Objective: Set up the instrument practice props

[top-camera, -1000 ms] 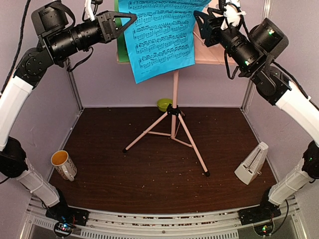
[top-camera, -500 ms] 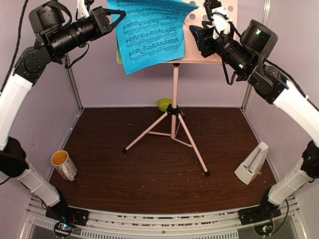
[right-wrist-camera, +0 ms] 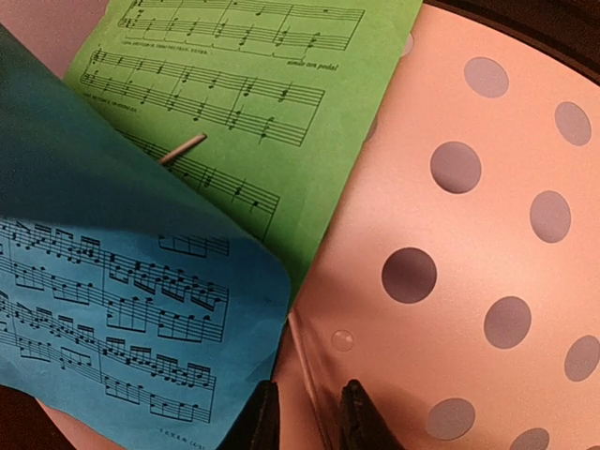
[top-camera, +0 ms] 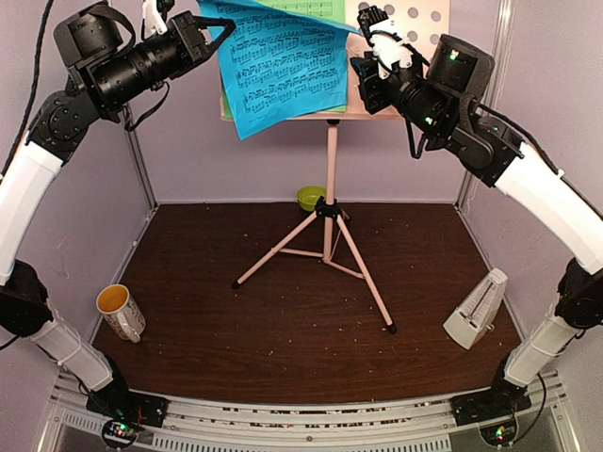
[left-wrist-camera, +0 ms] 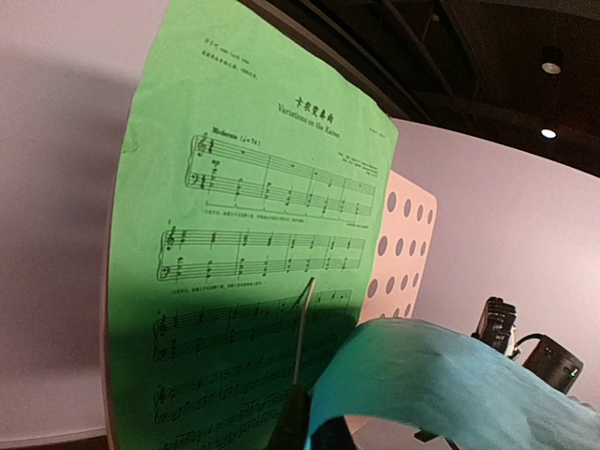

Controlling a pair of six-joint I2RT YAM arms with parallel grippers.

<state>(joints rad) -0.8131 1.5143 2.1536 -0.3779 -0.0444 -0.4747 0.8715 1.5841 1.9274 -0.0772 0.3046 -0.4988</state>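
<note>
Music stand (top-camera: 331, 168) mid table (top-camera: 283, 330), tripod feet on table, desk up top. Rear sheet (top-camera: 311, 8) flat on desk's left part. Front sheet (top-camera: 283, 71) before it, overlapping, hanging past desk's lower edge. Bowl (top-camera: 310, 198) behind tripod, just beside. Mug (top-camera: 120, 312) front left. Metronome (top-camera: 476, 311) upright near right edge. Left end effector (top-camera: 212, 28) at front sheet's upper left corner; right end effector (top-camera: 367, 71) at desk, right of sheets.

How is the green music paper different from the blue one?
The green sheet rests flat on the stand; the blue sheet curls out in front of it. No gripper holds the green sheet; the left gripper pinches the blue sheet. Both carry printed music.
</note>
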